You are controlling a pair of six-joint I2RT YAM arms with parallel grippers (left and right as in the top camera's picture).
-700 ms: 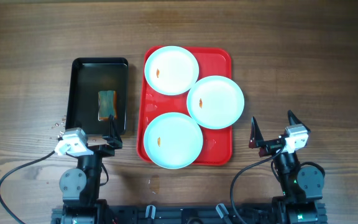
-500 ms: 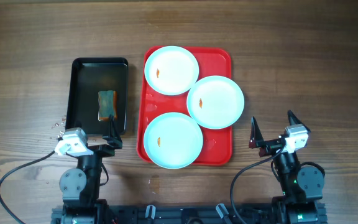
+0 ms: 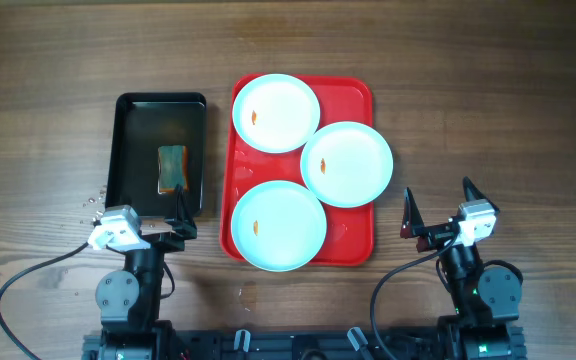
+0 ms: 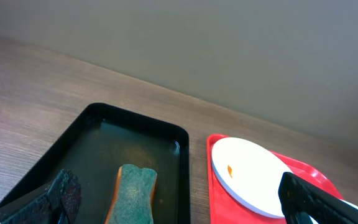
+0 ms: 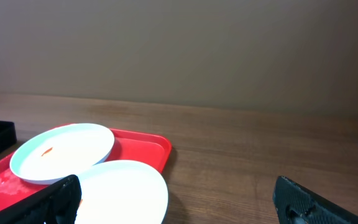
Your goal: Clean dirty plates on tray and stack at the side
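Note:
Three pale plates lie on the red tray [image 3: 354, 96], each with a small orange smear: one at the back [image 3: 276, 113], one overhanging the right rim [image 3: 346, 164], one at the front [image 3: 278, 226]. My left gripper [image 3: 140, 212] is open and empty at the near end of the black tray. My right gripper [image 3: 439, 203] is open and empty over bare table, right of the red tray. The left wrist view shows the left gripper [image 4: 179, 208], a plate [image 4: 250, 177] and the red tray [image 4: 319, 176]. The right wrist view shows the right gripper [image 5: 179, 208], two plates [image 5: 64, 152] [image 5: 123, 190] and the tray [image 5: 145, 149].
A black tray [image 3: 133, 150] lies left of the red tray and holds a green and orange sponge [image 3: 173, 167], which also shows in the left wrist view [image 4: 132, 193]. Small specks lie on the wood table [image 3: 93, 202] by the black tray's near left corner.

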